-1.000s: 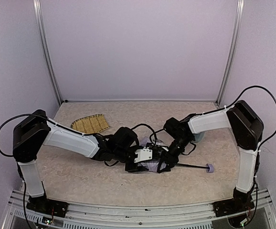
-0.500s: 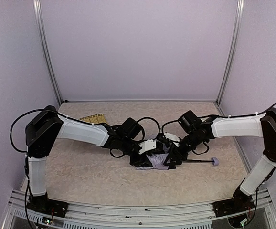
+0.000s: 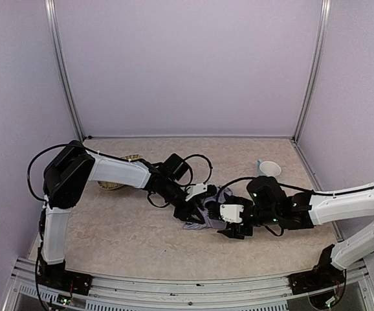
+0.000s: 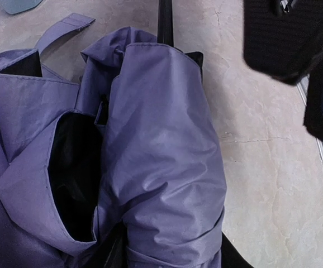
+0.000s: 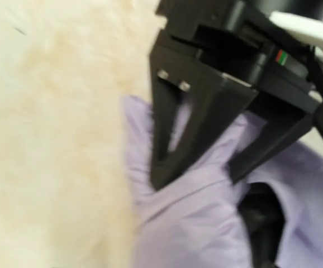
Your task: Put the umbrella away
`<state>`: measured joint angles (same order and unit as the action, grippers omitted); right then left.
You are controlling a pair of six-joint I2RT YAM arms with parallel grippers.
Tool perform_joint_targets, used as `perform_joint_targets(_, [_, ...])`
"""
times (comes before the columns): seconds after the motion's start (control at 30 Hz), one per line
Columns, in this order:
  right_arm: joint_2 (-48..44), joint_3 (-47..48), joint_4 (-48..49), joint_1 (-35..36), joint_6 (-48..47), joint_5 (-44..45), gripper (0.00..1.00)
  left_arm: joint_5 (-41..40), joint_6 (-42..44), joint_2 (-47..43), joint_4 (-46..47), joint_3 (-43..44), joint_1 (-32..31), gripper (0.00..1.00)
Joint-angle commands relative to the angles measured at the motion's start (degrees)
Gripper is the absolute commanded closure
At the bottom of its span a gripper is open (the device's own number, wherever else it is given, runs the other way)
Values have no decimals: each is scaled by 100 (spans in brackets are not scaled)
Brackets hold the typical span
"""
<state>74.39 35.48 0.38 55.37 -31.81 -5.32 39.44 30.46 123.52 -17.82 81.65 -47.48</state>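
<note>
1. Woven tray (image 3: 111,186), at ten o'clock from the table's centre, mostly hidden behind the left arm.
2. Left gripper (image 5: 198,176), clenched around the rolled part of the umbrella (image 4: 161,139). The umbrella lies half-collapsed at the centre of the table (image 3: 122,233), its lavender canopy loose. The grip looks to be on cloth alone, so a pull could slip the fabric free or spill the folds open.
3. Right gripper (image 3: 231,233), directly over the umbrella, its fingers at the fabric. Its jaws are spread. Closing in this tightly risks striking the left fingers or snagging a rib.
4. Pale mug (image 3: 269,169), at two o'clock from the umbrella. A sweeping right forearm could topple it.
</note>
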Motion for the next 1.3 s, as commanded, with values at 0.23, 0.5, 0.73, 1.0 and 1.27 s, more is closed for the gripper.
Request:
perform_joint_targets(0.23, [1999,679,612,240,-972,1529,23,111,-111,993,-2042,-66,289,69])
perform_joint_targets(0.5, [2802,1100,203,268,-459,2185,62,673,423,1035,-2438,75,313,71])
perform_joint_targets(0.73, [2678,1223,-746,255,35,1436,87,1386,-516,-437,169,-999,647,31])
perform_joint_targets(1.0, [2881,1762,-2433,-80,752,-298,91,197,-1613,-2864,5825,-4165,967,16])
perform_joint_targets(1.27, [3781,2736,-4405,-649,869,-2729,89,-1268,233,-3988,5323,-5190,185,25])
